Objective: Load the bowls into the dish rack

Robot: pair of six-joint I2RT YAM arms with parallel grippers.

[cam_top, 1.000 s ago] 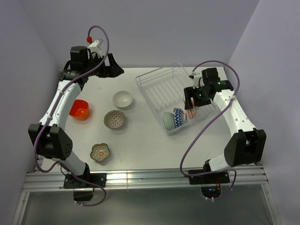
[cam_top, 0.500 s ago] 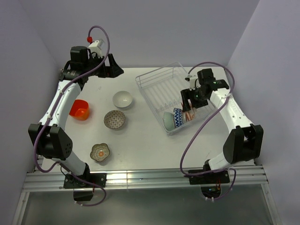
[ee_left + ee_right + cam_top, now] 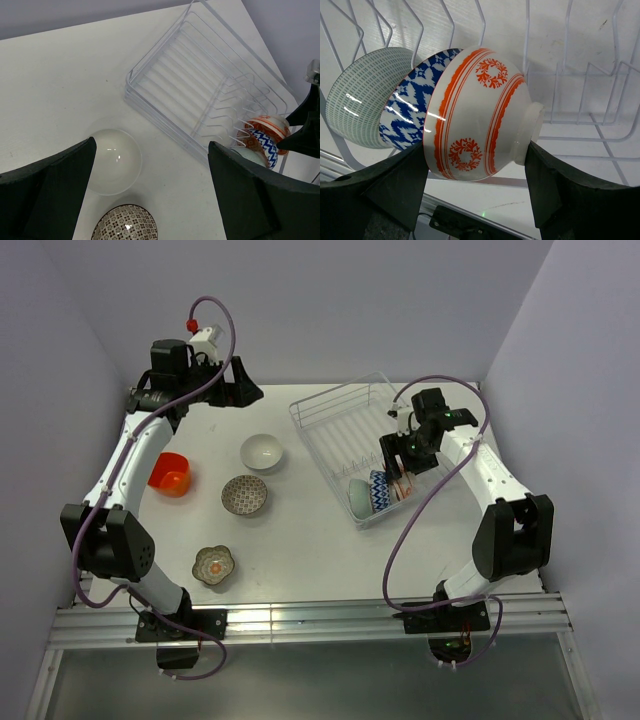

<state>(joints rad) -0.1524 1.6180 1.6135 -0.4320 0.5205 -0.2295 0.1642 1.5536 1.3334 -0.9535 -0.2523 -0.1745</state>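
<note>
My right gripper [image 3: 476, 150] is shut on the orange-white patterned bowl [image 3: 475, 115], held on its side among the prongs of the clear dish rack [image 3: 330, 405]. That bowl leans against a blue-patterned bowl [image 3: 407, 120], which rests beside a pale teal bowl [image 3: 362, 95]; all three sit at the rack's near end. On the table left of the rack lie the white bowl [image 3: 262, 451], grey-patterned bowl [image 3: 244, 494], orange-red bowl [image 3: 170, 473] and olive flower-shaped bowl [image 3: 214, 565]. My left gripper [image 3: 232, 390] hangs open at the back left, holding nothing.
The rack's far half [image 3: 200, 90] holds only bare prongs. Purple walls close in the table at the back and on both sides. The right arm's cable [image 3: 410, 530] loops down past the rack's near corner.
My right gripper has shifted left with the orange-white bowl, bringing it against the blue-patterned bowl in the rack. The left arm has stayed still.
</note>
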